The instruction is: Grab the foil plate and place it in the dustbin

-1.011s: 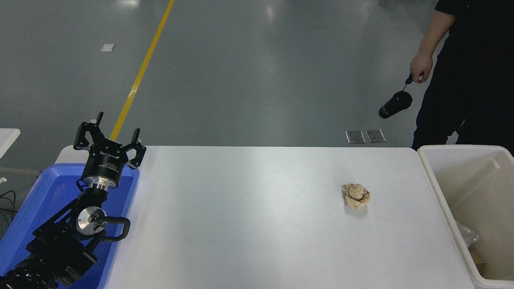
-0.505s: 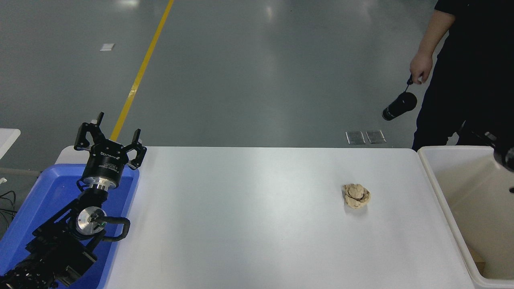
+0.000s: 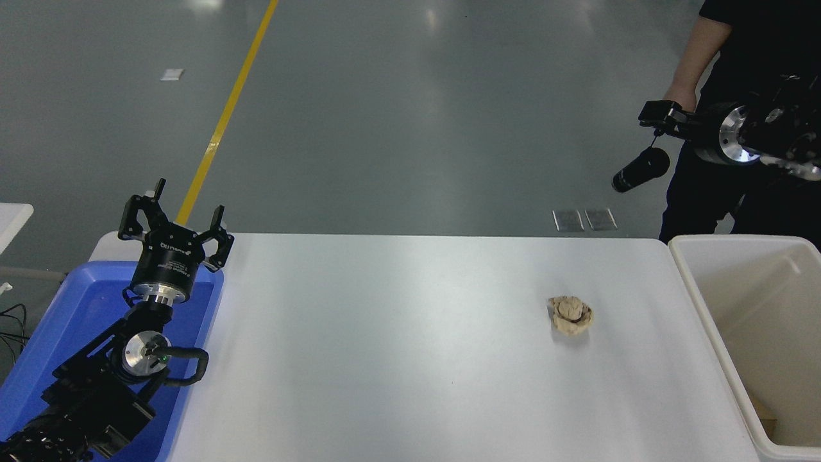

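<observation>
A grey workshop floor with a yellow line lies beyond the white table. The right gripper is raised high at the far right, above the cream-white rectangular plastic dustbin; whether its fingers are parted cannot be told, and it carries nothing visible. Behind it a person in black dangles a black cylindrical flask. A small tan crumpled paper ball lies on the table, left of the dustbin. The foil plate is not visible. The left gripper, fingers spread and empty, is parked over the shallow blue plastic tray.

Right arm newly raised at upper right
</observation>
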{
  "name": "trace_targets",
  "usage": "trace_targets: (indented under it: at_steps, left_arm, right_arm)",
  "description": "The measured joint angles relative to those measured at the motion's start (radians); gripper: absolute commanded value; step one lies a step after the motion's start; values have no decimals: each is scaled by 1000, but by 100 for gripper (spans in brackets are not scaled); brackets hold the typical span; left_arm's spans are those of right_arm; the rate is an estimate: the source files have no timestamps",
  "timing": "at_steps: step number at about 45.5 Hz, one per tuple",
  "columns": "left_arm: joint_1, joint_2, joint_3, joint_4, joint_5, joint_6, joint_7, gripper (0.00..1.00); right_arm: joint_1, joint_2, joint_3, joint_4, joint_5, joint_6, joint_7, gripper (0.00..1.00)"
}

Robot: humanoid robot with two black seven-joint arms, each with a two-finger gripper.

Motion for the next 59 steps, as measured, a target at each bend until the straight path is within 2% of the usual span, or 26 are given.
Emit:
trace_targets:
  at_steps: [14, 27, 50, 59]
  left_arm:
    - [1, 0, -1, 0, 0, 1, -1, 98]
    - [1, 0, -1, 0, 0, 2, -2, 98]
    - [1, 0, -3, 0, 0, 2, -2, 98]
    - [1, 0, -3, 0, 0, 2, -2, 98]
  right_arm:
    - [263, 10, -64, 332, -25, 150, 0, 100]
    - [453, 49, -89, 581, -35, 219, -1, 100]
    - [564, 238, -32, 708, -22, 286, 1, 100]
    - [565, 278, -17, 719, -8, 343, 1, 100]
